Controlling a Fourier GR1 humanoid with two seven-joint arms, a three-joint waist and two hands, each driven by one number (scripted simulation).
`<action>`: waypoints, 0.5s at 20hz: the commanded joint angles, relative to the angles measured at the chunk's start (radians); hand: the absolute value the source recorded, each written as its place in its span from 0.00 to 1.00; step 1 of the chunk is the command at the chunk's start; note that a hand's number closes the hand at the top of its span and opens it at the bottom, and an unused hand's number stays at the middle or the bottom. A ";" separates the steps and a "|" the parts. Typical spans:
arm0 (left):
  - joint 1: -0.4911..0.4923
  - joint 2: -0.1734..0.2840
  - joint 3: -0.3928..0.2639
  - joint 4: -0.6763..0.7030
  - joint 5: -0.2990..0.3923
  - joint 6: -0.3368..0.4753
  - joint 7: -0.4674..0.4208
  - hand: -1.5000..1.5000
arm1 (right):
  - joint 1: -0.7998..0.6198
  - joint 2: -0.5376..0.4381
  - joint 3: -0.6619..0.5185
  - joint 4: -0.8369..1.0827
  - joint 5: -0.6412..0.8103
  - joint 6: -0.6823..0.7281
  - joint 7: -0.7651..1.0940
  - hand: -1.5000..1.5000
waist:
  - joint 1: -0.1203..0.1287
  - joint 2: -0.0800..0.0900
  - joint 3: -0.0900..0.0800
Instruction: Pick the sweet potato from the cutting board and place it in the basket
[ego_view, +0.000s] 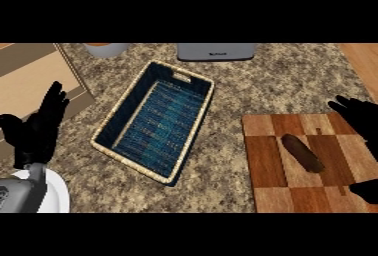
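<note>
Right at the edge of the view, the right hand (359, 119) is black and sits over the far right side of the cutting board (267, 170). Its fingers are spread wide and hold nothing. Part of it shows near the top of the board and a small part shows lower down by the edge. It is near the sweet potato (302, 152) but does not touch it. That sweet potato is dark brown and long, and it lies slanted on the checked wooden board, a bit left of its middle. To the left of the board is the basket (198, 116). It has a pale woven rim and a dark blue inside, and it sits crooked on the speckled desk (280, 85). The basket and the board are close but do not touch. On the far left, the left hand (38, 128) rests open with its fingers pointing up, well away from the basket. Its grey forearm comes up from the bottom corner, over a white plate (59, 194). At the back of the desk are a white cup (107, 49) and a grey box (215, 52).
</note>
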 joint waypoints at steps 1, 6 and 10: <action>0.036 -0.017 -0.003 -0.016 0.004 -0.033 -0.044 0.50 | 0.010 -0.046 -0.023 -0.169 -0.077 0.211 0.190 0.00 | 0.023 0.007 0.004; -0.044 -0.029 0.014 -0.005 -0.028 -0.033 0.037 0.50 | 0.014 0.077 -0.021 -0.183 -0.066 0.252 0.257 0.00 | 0.035 0.013 0.007; -0.030 -0.046 0.044 0.018 -0.041 -0.041 0.003 0.50 | 0.081 0.146 -0.040 -0.199 0.010 0.179 0.165 0.00 | 0.033 0.013 0.007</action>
